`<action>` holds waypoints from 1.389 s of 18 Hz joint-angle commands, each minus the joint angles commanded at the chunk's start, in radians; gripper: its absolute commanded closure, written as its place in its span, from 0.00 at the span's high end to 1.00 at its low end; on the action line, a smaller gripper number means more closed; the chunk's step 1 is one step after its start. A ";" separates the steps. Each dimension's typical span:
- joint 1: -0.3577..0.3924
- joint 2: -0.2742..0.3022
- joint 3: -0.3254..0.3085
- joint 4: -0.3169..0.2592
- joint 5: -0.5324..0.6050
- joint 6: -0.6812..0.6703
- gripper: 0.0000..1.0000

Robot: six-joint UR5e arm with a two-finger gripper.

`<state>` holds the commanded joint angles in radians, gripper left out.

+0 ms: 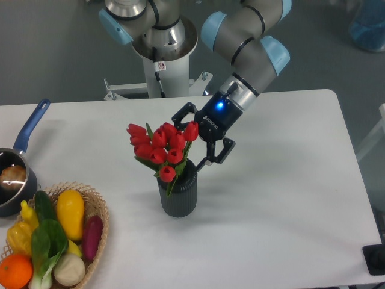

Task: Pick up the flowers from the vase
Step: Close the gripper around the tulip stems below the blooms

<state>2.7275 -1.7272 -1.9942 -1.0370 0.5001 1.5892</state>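
Here: red tulip flowers (161, 147) upright in ribbed dark vase (178, 192).

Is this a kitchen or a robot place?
Most likely a robot lab set up like a pretend kitchen. A big robot arm with an open gripper reaches for red flowers in a dark vase on a plain white table, with a basket of vegetables and a saucepan.
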 joint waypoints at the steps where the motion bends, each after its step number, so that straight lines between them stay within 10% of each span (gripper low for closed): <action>1: -0.006 -0.002 0.000 0.000 0.000 0.002 1.00; 16: -0.023 -0.023 0.005 0.003 0.005 0.005 1.00; 25: -0.023 -0.028 0.005 0.003 0.006 0.003 0.81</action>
<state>2.7044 -1.7549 -1.9896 -1.0339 0.5062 1.5923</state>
